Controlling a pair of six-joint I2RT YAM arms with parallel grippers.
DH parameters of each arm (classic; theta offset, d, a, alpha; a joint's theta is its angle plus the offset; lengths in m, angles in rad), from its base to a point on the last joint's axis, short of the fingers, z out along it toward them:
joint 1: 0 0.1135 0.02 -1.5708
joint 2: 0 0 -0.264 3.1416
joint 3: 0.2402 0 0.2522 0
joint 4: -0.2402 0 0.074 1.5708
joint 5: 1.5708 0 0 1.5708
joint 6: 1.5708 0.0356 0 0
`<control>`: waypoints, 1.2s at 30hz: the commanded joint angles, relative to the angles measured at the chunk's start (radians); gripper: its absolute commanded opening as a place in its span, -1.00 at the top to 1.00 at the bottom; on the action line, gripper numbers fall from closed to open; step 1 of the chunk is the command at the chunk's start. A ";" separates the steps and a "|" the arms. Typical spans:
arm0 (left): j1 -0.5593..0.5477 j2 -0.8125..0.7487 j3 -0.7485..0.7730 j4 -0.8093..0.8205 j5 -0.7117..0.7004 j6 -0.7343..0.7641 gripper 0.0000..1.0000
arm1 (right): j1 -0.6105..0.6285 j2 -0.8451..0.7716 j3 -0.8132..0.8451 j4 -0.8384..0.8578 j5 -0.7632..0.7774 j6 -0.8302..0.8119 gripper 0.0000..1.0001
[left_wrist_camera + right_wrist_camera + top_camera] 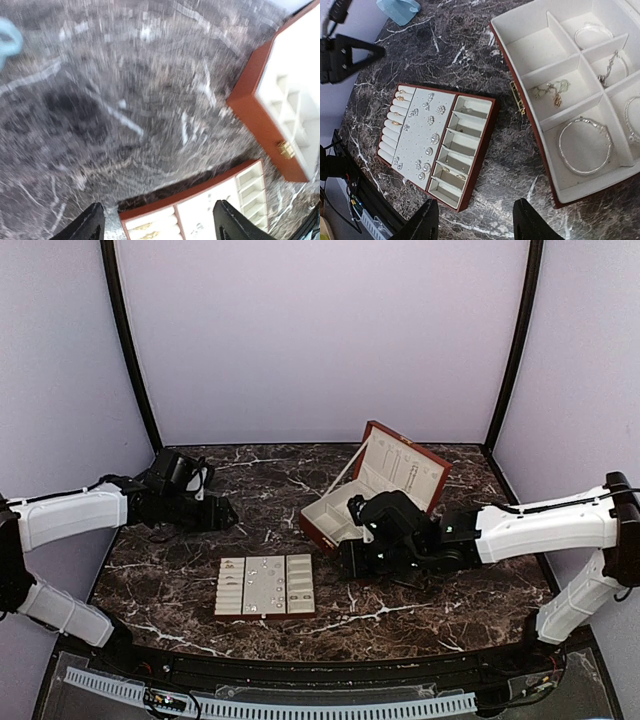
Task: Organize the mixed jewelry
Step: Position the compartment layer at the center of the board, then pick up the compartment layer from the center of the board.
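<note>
The mixed jewelry lies in two places. Stud earrings (427,120) and gold rings (398,95) sit on the flat compartment tray (487,125), seen as specks (265,580) from above. A bangle (585,145) and a pendant chain (552,92) rest in the red-brown hinged box (520,107). My right gripper (476,202) hangs open over bare marble between tray and box, holding nothing. My left gripper (159,207) is open and empty, above the tray's far edge (190,192) in a blurred view.
The box (375,490) stands with its lid up at the back, right of centre, and the tray (228,612) lies in front of it. A blue cup (397,7) stands at the far left near the left arm (180,500). Pale walls enclose the marble table.
</note>
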 commanded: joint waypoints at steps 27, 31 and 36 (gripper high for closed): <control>0.112 -0.185 0.174 0.009 -0.069 0.317 -0.63 | 0.150 0.460 0.452 -0.447 -0.067 0.261 0.38; 0.112 -0.194 0.170 0.012 -0.056 0.310 -0.63 | 0.150 0.497 0.484 -0.468 -0.067 0.250 0.48; 0.112 -0.201 0.168 0.015 -0.041 0.304 -0.63 | 0.150 0.517 0.510 -0.489 -0.059 0.241 0.54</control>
